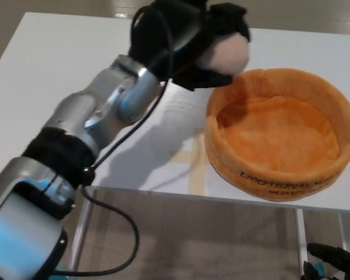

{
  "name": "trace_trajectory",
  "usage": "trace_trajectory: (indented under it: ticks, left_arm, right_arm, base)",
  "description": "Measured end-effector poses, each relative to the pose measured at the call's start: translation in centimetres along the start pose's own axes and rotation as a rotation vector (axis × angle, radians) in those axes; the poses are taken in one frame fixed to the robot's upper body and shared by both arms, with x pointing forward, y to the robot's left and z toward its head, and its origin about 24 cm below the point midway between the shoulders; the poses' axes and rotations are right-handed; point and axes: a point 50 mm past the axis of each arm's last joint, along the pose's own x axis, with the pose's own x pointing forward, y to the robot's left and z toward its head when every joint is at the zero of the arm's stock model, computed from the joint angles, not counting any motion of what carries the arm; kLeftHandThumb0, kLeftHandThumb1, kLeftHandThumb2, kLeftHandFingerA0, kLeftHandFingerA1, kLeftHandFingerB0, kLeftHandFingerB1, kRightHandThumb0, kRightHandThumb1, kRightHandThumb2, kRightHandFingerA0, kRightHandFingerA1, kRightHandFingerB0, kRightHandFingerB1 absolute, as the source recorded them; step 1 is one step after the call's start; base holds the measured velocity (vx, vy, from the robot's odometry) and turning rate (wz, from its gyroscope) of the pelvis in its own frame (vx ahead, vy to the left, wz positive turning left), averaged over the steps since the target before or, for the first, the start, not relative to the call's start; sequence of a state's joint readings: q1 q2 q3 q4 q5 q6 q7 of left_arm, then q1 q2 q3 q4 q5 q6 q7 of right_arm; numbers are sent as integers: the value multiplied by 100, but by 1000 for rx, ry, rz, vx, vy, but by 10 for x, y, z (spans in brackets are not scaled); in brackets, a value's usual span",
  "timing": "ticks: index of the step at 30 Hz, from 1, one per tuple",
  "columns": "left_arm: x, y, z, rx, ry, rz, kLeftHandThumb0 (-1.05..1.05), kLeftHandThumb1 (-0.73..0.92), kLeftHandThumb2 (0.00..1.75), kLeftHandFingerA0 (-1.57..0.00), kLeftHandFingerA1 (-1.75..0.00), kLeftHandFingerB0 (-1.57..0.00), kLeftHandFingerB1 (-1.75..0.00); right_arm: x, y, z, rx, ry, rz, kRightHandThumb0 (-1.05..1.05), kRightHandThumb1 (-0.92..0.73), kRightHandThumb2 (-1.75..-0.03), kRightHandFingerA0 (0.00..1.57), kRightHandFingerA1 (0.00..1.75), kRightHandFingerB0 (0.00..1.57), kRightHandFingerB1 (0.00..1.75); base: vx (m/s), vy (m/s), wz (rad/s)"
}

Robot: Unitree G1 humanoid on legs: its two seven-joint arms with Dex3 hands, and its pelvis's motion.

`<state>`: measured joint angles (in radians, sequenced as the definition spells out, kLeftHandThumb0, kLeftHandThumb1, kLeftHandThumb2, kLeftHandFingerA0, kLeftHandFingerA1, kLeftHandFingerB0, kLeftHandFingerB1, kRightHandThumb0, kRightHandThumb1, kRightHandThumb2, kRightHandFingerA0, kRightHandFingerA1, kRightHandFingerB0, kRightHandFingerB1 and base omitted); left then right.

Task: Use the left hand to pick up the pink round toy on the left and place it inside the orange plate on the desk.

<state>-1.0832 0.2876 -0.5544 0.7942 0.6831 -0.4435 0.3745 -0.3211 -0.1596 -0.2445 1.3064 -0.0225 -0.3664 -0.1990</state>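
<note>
My left hand [189, 41] is raised above the white desk [64, 70] and is shut on the pink round toy [226, 53], which peeks out between the black fingers. The toy hangs over the far-left rim of the orange plate [280, 131], a soft round basket with raised walls and black lettering on its front. Nothing lies inside the plate. Below the desk's front edge at the lower right, my right hand [335, 262] shows only as dark fingertips.
A tan tape cross [189, 160] is stuck on the desk just left of the plate. My left forearm [105, 111] stretches diagonally over the desk's left half, with a black cable looping down from it. Floor shows beneath the desk's front edge.
</note>
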Motion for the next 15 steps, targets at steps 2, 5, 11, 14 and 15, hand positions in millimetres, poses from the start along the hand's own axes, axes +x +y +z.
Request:
trace_trajectory:
  ticks: [2,5,11,14,15]
  left_arm:
    - [6,-5,8,-6,-15,-11,-22,64,61,-74,-148,-76,-117]
    - [13,-17,20,-19,-31,-39,-30,60,59,-88,-118,-82,-49]
    - [20,-38,38,-29,-50,-103,-24,58,57,-86,-109,-87,-51]
    - [21,-51,47,-34,-59,-143,-24,58,57,-86,-109,-87,-51]
    - [21,-53,49,-35,-59,-149,-24,58,57,-86,-109,-87,-51]
  right_arm:
    - [0,0,0,0,1,0,-22,-61,-57,75,86,73,54]
    - [0,0,0,-3,0,4,-26,-45,-86,78,87,67,69]
    - [0,1,-1,-6,1,8,-24,-60,-58,79,92,74,55]
    - [-1,1,-1,-7,2,10,-24,-60,-58,79,92,74,55]
    - [-1,1,-1,-7,2,10,-24,-60,-58,79,92,74,55]
  base:
    - [0,0,0]
    - [0,0,0]
    - [0,0,0]
    - [0,0,0]
    - [0,0,0]
